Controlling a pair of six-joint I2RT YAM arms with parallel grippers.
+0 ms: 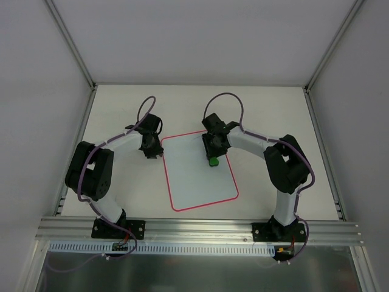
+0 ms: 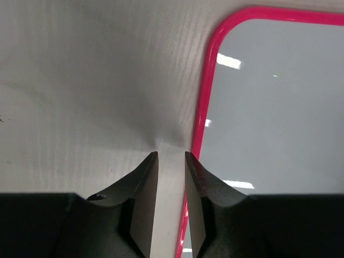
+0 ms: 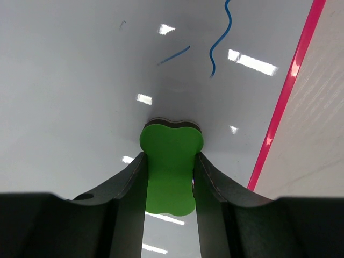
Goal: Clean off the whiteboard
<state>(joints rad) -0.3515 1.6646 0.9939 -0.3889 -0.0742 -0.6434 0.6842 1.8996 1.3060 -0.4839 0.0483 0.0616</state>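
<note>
Whiteboard (image 3: 80,80) blue lines (image 3: 213,64): right wrist only.

Flat red-rimmed whiteboard (image 1: 197,182), blue marks (image 3: 213,62)

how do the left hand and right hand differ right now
Load: the left hand holds nothing, with a narrow gap between its fingers; the right hand is shut on the green block.
Place: the left hand sits at the pink rim of the whiteboard, mostly over the bare table; the right hand is over the board's white face, near the blue pen lines.
Shared: both are dark two-finger hands pointing down at the surface.
</note>
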